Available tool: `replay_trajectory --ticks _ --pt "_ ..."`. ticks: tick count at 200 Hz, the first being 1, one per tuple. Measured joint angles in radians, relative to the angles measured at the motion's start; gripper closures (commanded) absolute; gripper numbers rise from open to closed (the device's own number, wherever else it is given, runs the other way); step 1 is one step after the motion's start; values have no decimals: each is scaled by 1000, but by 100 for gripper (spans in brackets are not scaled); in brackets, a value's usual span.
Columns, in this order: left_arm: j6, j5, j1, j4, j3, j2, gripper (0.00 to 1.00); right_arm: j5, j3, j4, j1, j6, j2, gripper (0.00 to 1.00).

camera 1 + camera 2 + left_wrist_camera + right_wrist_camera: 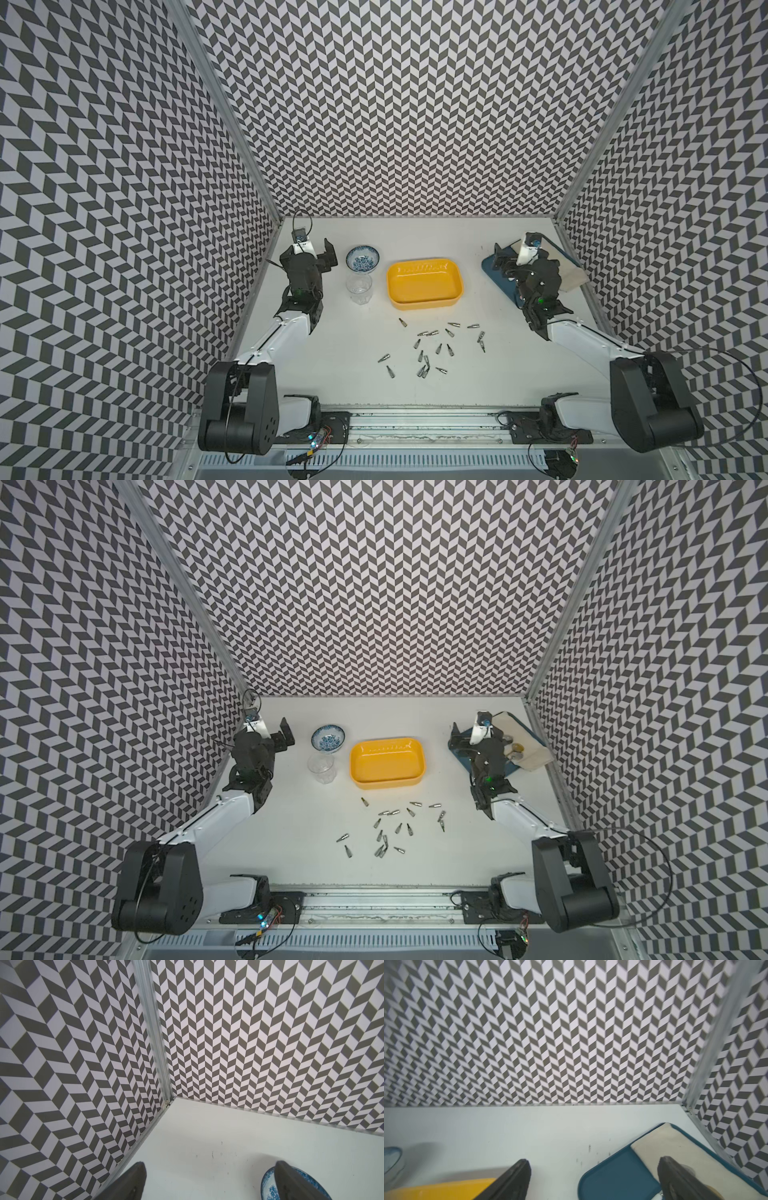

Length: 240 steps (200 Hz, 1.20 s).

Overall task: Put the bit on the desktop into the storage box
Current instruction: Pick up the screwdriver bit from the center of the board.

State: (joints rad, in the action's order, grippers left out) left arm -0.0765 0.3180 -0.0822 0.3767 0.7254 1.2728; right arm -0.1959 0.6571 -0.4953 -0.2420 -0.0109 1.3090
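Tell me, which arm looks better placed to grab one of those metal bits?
Probably the right. The bits lie slightly nearer the right gripper, with a clear path; the glass stands between them and the left gripper. Both are open.

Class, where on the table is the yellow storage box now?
In both top views the yellow storage box sits mid-table near the back, between the clear glass on its left and the blue tray on its right, with the bits scattered nearer the robot.
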Motion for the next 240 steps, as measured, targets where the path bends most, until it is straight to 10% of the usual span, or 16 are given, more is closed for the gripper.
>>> replay_trajectory --ticks 103,240 --pt "-245 -232 -235 -725 143 -209 7 156 285 940 -171 -270 -47 8" --pt "-492 -349 -626 -996 39 -228 15 259 130 1197 -240 -406 -106 17"
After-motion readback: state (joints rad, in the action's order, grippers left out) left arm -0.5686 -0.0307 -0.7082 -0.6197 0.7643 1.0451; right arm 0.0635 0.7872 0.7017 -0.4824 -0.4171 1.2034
